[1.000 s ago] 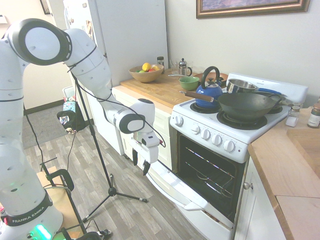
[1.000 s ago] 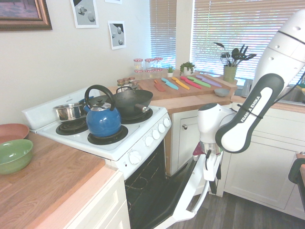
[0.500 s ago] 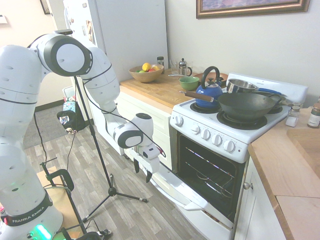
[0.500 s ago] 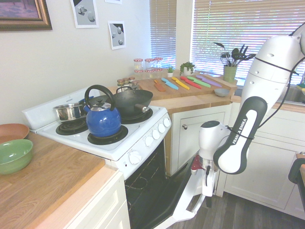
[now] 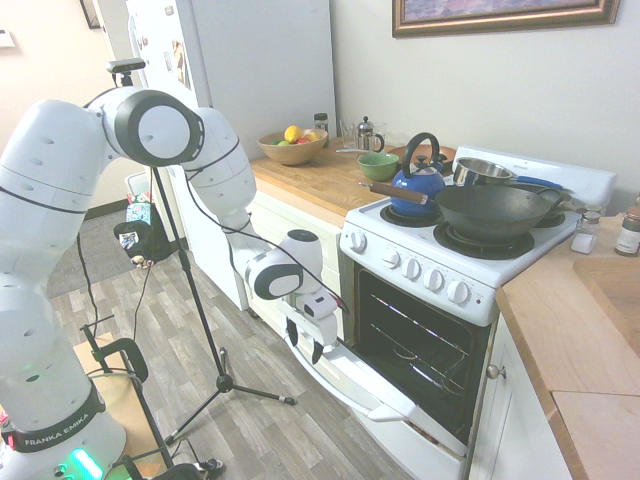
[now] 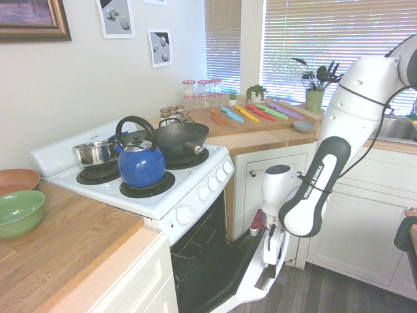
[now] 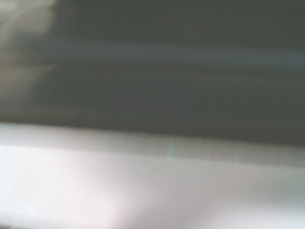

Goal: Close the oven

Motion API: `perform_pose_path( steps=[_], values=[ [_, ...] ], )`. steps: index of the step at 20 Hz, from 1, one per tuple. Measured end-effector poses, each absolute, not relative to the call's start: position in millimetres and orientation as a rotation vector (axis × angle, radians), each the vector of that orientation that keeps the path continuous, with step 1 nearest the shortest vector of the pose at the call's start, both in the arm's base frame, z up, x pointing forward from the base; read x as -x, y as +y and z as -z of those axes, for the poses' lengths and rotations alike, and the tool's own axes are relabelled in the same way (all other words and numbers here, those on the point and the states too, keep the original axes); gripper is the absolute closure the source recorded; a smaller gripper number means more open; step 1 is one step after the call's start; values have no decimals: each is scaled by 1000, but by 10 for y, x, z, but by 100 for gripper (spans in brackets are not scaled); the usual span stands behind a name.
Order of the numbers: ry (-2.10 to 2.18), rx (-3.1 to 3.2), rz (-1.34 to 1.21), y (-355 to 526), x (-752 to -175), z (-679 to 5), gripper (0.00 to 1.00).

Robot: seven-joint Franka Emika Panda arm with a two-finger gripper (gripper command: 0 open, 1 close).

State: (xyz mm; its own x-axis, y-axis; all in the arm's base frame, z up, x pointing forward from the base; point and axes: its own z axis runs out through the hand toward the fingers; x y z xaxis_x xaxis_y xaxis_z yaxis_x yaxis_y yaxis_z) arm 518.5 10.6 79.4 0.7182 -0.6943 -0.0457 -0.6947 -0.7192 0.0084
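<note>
Oven (image 5: 425, 310) stands between two counters (image 5: 325, 185) (image 5: 560, 300), its door (image 5: 375, 395) lowered, kettle (image 5: 418, 185) and wok (image 5: 490, 212) on top; the gripper (image 5: 304, 340) is at the door's far end in the first exterior view, jaws parted, fingertips pointing down

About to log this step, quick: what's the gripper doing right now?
Gripper: open, jaws apart, nothing between them that I can see, at the lowered oven door.
</note>
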Motion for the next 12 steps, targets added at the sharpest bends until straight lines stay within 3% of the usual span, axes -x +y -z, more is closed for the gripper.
perform_pose_path(
  steps=[12],
  values=[
    [1038,2899,147,710,-5712,-1419,0]
  ],
)
